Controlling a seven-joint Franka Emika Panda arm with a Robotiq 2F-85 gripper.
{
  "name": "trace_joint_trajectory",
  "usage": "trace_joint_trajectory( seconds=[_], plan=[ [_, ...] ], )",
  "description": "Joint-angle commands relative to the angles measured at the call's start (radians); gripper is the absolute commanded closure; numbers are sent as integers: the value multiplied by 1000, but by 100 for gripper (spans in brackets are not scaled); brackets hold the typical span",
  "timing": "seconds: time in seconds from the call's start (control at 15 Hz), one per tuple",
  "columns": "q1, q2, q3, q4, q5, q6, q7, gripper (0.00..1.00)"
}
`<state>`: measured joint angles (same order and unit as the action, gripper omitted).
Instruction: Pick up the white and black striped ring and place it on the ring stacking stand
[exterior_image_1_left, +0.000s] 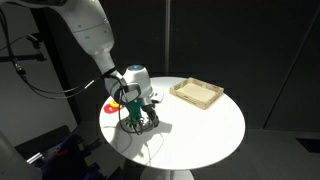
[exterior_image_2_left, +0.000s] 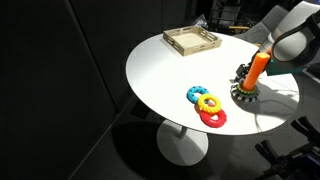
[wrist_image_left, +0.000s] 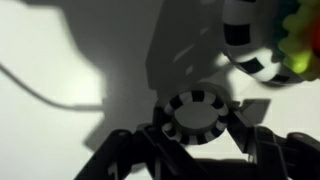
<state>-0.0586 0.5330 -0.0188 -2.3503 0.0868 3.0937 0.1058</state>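
In the wrist view the white and black striped ring (wrist_image_left: 197, 116) sits between the two dark fingers of my gripper (wrist_image_left: 198, 122), which press on its left and right sides. The ring is low over the white table. In an exterior view the gripper (exterior_image_1_left: 138, 116) reaches down to the table's near left part. In an exterior view the orange peg of the ring stacking stand (exterior_image_2_left: 258, 68) rises right beside the dark gripper and ring (exterior_image_2_left: 243, 94). Its base is visible there.
Blue, yellow and red rings (exterior_image_2_left: 206, 105) lie in a row on the round white table (exterior_image_2_left: 170, 75), and the stand's green ring shows as a blur in the wrist view (wrist_image_left: 300, 40), beside another striped shape (wrist_image_left: 245, 45). A shallow wooden tray (exterior_image_1_left: 197, 92) stands at the far side.
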Motion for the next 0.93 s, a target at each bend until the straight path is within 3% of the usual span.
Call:
trace_joint_trajectory(
  seconds=[0.0,0.87],
  plan=[
    [21,-29,-33,8,-13,-30,-15,58],
    [11,-300,-38,-65,-31,-180,-56,58]
  ],
)
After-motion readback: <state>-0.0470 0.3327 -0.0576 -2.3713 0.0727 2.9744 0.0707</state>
